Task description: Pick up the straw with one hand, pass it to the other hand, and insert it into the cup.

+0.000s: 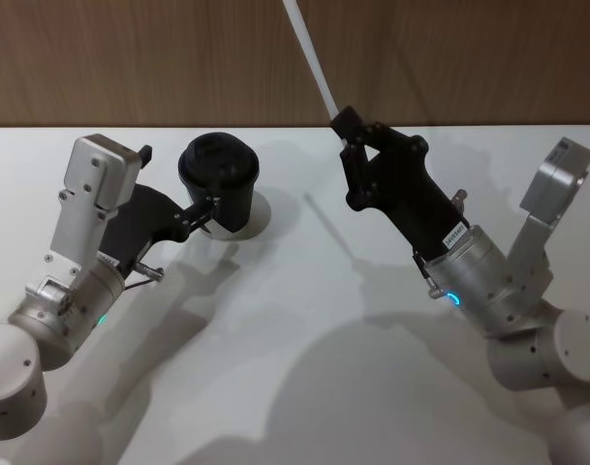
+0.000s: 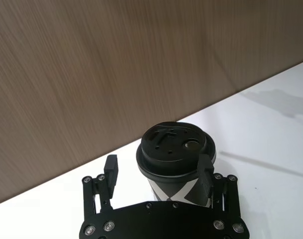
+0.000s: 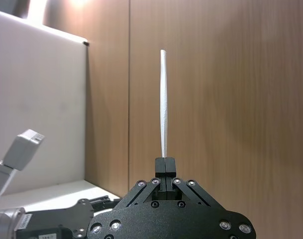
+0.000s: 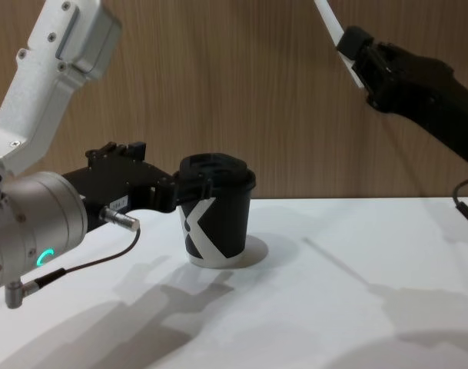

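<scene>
The left gripper rests low over the white bench with its fingers released and spread to either side of the lidded black cup, which stands upright. To the right and well above the bench, the right gripper has its fingers clenched on the lower end of the straw, which slants up toward the wooden wall.

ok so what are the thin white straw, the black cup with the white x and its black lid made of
Thin white straw: probably opaque plastic, smooth; the wall doesn't show through it.
Black cup with the white X: likely paper, matte printed wall, possibly coated.
Black lid: seemingly moulded plastic, soft sheen on crisp raised ridges.
</scene>
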